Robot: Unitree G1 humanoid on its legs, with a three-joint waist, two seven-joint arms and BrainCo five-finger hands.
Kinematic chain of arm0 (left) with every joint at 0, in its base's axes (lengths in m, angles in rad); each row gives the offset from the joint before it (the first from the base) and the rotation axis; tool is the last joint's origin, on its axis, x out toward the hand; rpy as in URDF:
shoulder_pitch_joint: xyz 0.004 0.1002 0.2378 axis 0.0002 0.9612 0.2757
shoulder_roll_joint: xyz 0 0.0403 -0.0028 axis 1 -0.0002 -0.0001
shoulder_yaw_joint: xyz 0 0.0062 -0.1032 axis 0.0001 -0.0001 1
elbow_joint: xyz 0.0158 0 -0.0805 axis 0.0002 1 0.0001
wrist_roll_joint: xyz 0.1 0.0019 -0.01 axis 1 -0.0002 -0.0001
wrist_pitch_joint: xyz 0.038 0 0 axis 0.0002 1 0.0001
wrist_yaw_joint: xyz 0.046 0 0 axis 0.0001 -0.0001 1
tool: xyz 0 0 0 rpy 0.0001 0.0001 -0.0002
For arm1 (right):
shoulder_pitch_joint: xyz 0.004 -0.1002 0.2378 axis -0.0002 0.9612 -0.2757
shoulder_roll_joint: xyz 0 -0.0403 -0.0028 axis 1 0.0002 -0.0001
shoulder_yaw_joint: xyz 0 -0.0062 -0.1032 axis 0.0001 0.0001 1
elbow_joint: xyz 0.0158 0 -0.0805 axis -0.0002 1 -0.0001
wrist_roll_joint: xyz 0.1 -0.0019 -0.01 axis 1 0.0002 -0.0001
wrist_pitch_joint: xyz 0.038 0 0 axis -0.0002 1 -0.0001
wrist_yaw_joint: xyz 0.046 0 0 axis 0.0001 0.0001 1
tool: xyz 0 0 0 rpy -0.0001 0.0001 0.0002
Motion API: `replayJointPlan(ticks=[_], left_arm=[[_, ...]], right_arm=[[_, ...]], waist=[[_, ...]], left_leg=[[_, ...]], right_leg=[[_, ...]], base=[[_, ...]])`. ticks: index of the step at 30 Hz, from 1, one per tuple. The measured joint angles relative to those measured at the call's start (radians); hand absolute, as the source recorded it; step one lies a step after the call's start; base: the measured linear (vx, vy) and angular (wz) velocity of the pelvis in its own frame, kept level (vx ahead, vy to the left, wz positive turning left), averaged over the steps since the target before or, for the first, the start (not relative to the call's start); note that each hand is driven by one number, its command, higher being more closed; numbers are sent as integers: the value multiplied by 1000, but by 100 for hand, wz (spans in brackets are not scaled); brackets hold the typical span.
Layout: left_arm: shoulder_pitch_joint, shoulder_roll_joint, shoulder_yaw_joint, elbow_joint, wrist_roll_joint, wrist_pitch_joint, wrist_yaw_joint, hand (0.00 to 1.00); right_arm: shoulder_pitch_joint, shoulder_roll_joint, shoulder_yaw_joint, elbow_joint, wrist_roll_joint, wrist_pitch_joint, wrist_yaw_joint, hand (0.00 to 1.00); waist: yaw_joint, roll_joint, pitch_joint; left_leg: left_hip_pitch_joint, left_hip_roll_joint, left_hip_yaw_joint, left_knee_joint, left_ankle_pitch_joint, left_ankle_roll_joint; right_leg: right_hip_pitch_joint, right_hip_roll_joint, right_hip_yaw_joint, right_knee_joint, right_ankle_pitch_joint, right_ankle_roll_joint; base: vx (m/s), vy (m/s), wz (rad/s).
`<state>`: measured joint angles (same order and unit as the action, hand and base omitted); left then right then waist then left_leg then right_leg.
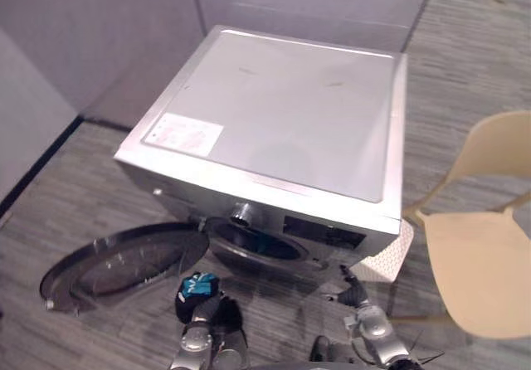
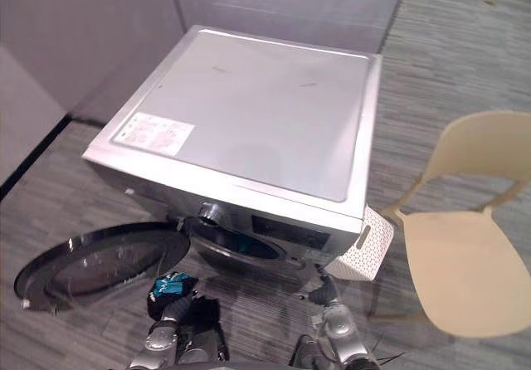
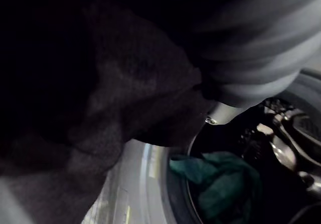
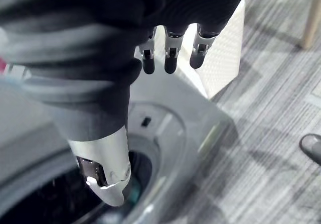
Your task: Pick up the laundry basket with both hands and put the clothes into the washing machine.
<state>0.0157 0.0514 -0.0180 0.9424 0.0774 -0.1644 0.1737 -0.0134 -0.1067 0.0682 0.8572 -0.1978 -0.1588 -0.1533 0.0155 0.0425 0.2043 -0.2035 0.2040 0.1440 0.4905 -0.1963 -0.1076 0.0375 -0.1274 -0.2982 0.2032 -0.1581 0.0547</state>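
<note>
The silver front-loading washing machine [image 1: 274,121] stands ahead with its round door [image 1: 116,266] swung open to the left. A teal garment [image 3: 220,184] lies inside the drum [image 1: 257,241]. A dark garment [image 1: 199,297] with a teal patch hangs at the end of my left hand [image 1: 199,333], just before the opening, and drapes over the hand. My right hand [image 4: 170,53] hovers open near the drum's right rim, fingers relaxed and holding nothing. The white perforated laundry basket [image 1: 386,258] rests on the floor against the machine's right front corner.
A beige plastic chair [image 1: 481,254] stands close on the right. Grey partition walls [image 1: 99,30] run behind and to the left of the machine. Grey striped carpet [image 1: 75,196] covers the floor around it.
</note>
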Motion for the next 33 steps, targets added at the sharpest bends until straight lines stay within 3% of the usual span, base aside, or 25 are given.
replayJointPlan(ticks=[1, 4, 7, 9, 11, 16, 21, 27, 33], left_arm=[[2, 0, -13, -1, -5, -1, 1, 100], [-30, 27, -38, -10, -8, -1, 1, 100], [-35, 32, -63, -56, -30, -1, 2, 100], [-39, 34, -63, -132, -60, -1, 7, 100], [-87, 39, -62, -253, -120, -11, 30, 100], [-241, 23, -91, -418, -243, -26, 101, 100], [-424, -21, -101, -637, -244, -45, 185, 100], [-622, -20, -79, -728, -232, -48, 292, 100], [-874, 104, -56, -770, -209, 7, 406, 100]], right_arm=[[6, -8, 0, 0, -1, 3, -1, 0], [33, 10, -14, 1, 0, 10, 1, 0], [38, 19, -17, -2, 7, 10, 1, 0], [12, 13, -18, -21, 18, 9, 0, 0], [-65, -4, -17, -72, 32, 8, -14, 0], [-159, -17, 1, -234, 70, 11, -64, 0], [-161, 32, 21, -450, 71, 9, -107, 0], [-159, 55, 7, -625, 71, 6, -132, 0], [-131, 71, 0, -728, 70, -26, -128, 0]], waist=[[-1, 21, -11], [-4, -12, -10], [-4, -19, 5], [-6, -17, 44], [-19, -19, 128], [-28, -23, 249], [-26, -30, 255], [-26, -34, 257], [-30, -41, 257]], left_leg=[[9, -4, -23, -80, 48, -6], [35, -36, -6, -104, 32, -5], [27, -65, -7, -68, 31, -5], [-31, -66, -7, 18, 5, 16], [-169, -59, -19, 160, -48, 30], [-455, -5, -30, 438, -133, 52], [-750, 47, -59, 683, -189, 60], [-978, 78, -104, 860, -204, 57], [-1191, 90, -160, 997, -210, 55]], right_leg=[[-11, 18, 16, 11, -5, 9], [-32, -25, 24, 47, -33, 49], [-77, -74, 26, 159, -79, 62], [-152, -96, 28, 289, -126, 54], [-310, -127, 43, 490, -203, 44], [-611, -154, 104, 792, -288, 29], [-906, -155, 143, 1037, -345, 11], [-1126, -150, 168, 1218, -378, -12], [-1317, -147, 167, 1358, -398, -38]], base=[[156, 172, -87], [97, 98, -18], [-26, 48, 11], [-143, -9, 6], [-254, -26, 12], [-272, -4, -14], [-215, -10, -14], [-119, -46, -8], [-66, -63, -4]])
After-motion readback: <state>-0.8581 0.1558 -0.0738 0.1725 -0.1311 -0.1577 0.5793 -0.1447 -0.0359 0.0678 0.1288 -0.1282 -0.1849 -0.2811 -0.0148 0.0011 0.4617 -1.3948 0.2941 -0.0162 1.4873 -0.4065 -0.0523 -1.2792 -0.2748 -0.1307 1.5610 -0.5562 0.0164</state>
